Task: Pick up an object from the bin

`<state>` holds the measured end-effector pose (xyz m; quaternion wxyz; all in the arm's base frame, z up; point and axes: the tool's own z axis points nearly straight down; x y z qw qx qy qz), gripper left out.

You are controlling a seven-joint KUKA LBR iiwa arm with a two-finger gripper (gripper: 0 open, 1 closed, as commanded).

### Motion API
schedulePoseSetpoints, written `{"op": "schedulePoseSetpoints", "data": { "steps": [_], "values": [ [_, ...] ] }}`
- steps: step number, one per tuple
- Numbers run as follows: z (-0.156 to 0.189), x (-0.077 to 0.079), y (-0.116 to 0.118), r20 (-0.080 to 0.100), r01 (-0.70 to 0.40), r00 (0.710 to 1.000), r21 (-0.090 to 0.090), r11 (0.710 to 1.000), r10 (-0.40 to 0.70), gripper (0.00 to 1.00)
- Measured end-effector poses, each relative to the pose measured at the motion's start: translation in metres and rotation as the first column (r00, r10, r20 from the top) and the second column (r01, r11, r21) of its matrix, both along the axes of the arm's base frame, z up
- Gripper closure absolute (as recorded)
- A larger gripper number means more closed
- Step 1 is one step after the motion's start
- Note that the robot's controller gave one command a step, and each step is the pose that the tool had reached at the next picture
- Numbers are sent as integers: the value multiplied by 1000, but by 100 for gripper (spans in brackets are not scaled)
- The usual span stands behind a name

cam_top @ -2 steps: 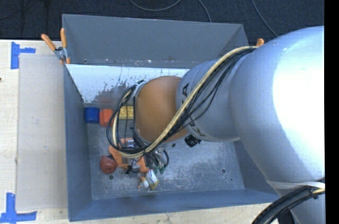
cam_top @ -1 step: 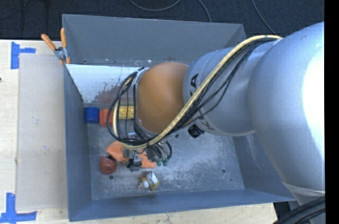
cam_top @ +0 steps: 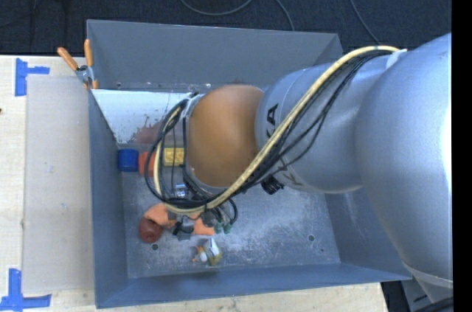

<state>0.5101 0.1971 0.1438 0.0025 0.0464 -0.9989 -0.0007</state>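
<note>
While the gripper (cam_top: 195, 220) sits low over the bin (cam_top: 221, 52), I cannot tell whether it is open or closed.
An orange piece (cam_top: 156, 213) and a dark red ball (cam_top: 150, 231) lie just beside it at the left; centre on 1 before closing.

Grey bin (cam_top: 221, 60), blue block (cam_top: 127, 159), orange piece (cam_top: 156, 214) — dark red lump (cam_top: 150, 231)
</note>
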Motion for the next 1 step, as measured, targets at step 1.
{"op": "schedulePoseSetpoints", "data": {
  "steps": [1],
  "values": [
    [36,-6,-1,-17,-25,1000,-6,1000,25,100]
  ]
}}
